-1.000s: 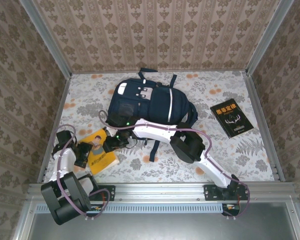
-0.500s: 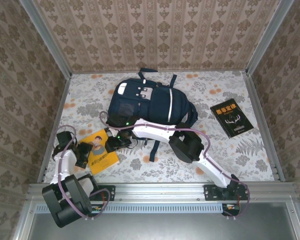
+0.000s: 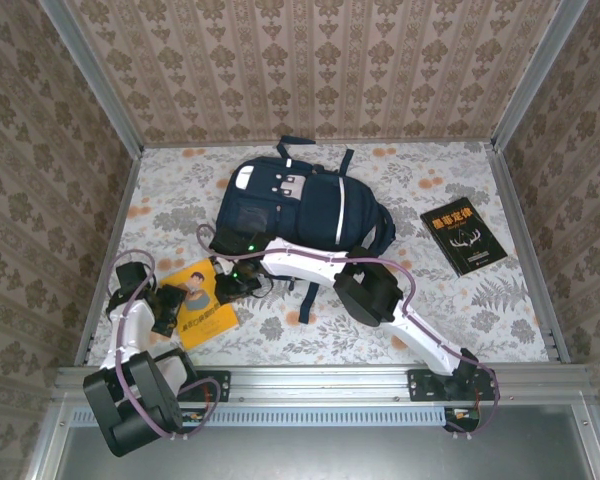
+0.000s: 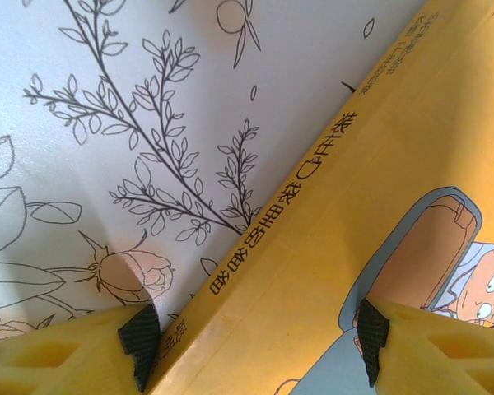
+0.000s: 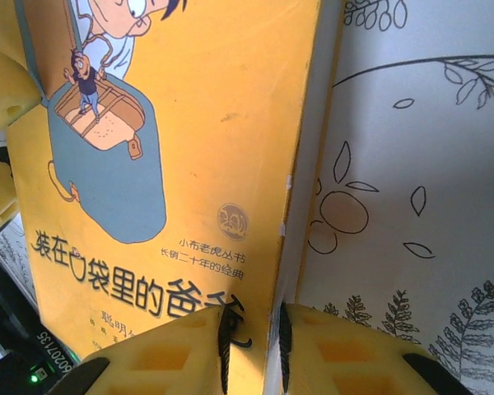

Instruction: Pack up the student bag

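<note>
The student bag (image 3: 302, 205) lies flat in the middle of the table, navy with white stripes. In front of it to the left lies a yellow picture book (image 3: 196, 302). My left gripper (image 3: 166, 312) is at the book's left side; its jaws (image 4: 255, 346) stand open astride the spine, one pad (image 4: 140, 344) over the cloth and the other over the cover (image 4: 354, 189). My right gripper (image 3: 230, 285) is at the book's right edge. There its jaws (image 5: 255, 350) are still partly open astride the book's edge, one pad on the cover and one against the page edge.
A black book (image 3: 463, 236) lies at the right of the floral tablecloth (image 3: 430, 180). Patterned walls enclose the table on three sides. The right arm's white links (image 3: 310, 262) cross just in front of the bag's lower edge and strap.
The right gripper's jaws have narrowed at the yellow book's right edge. The left gripper keeps the same width; the book and bag lie where they were.
</note>
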`<action>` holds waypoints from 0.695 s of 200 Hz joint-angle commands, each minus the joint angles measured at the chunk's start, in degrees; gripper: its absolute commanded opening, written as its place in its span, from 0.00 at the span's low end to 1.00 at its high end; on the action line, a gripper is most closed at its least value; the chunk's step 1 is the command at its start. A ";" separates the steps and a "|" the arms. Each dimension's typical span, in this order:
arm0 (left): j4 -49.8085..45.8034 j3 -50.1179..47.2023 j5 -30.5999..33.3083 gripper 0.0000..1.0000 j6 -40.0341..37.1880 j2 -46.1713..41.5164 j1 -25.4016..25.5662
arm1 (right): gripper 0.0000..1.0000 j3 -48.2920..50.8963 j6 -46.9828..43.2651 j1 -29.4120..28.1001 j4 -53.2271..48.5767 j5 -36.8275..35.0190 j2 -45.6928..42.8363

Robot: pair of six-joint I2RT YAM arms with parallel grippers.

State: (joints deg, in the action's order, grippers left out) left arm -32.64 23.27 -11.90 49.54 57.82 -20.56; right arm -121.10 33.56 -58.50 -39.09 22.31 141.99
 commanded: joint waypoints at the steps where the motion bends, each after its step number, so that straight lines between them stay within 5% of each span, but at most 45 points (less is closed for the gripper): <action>1: 6.98 -4.46 -13.05 0.69 1.94 1.76 2.71 | 0.25 -1.49 2.61 -0.22 2.24 5.74 -1.61; 57: 6.98 -5.07 -13.29 0.69 2.22 1.09 2.80 | 0.30 3.60 16.09 1.28 18.24 16.96 -2.83; 96: 6.76 -5.34 -13.35 0.69 2.31 0.41 2.89 | 0.40 1.74 17.12 1.20 17.11 17.35 -0.62; 139: 3.94 -3.76 -13.07 0.69 1.45 -1.45 2.82 | 0.27 0.37 12.50 1.37 9.23 10.69 0.17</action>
State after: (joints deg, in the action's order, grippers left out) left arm -32.25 22.37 -11.70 49.76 55.86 -20.27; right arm -118.80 47.94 -56.55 -25.67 36.18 141.56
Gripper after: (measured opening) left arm 0.691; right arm 0.307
